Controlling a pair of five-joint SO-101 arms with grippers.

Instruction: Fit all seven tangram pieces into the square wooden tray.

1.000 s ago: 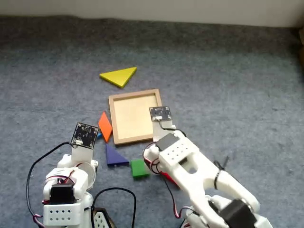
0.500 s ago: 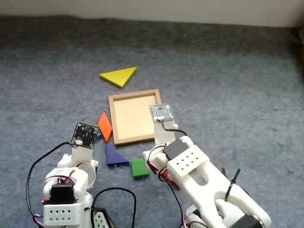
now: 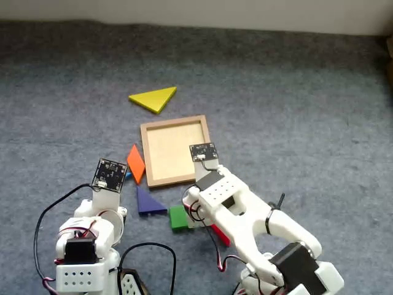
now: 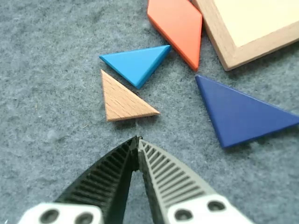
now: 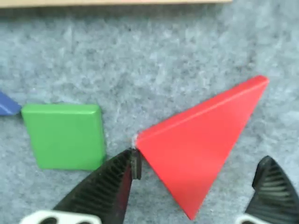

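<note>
- The right gripper [image 5: 200,162] was spread wide over the red wooden triangle [image 5: 201,135]. One fingertip sat right at the triangle's corner and the other stood off its far side. Whether they touched was too close to call.
- Just beside it lay the green wooden square [image 5: 63,135].
- The left gripper [image 4: 136,141] was pinched closed on nothing. Its tips hung over the grey carpet [image 3: 295,104], near the plain unpainted wooden triangle [image 4: 122,100] but apart from it.
- Beyond that came the light blue wooden triangle [image 4: 138,63], the orange wooden parallelogram [image 4: 177,25] and the dark blue wooden triangle [image 4: 238,114].
- The yellow wooden triangle [image 3: 153,98] lay off past the tray's far side.
- The count: five triangles, one square and one parallelogram made seven pieces, all on the carpet outside the one square wooden tray [image 3: 173,121].
- From the high view, the right arm covered most of the red triangle and the tray's near corner.
- The left arm's wrist board hid most of the light blue piece.
- In the right wrist view, the dark blue triangle was cut to a tip.
</note>
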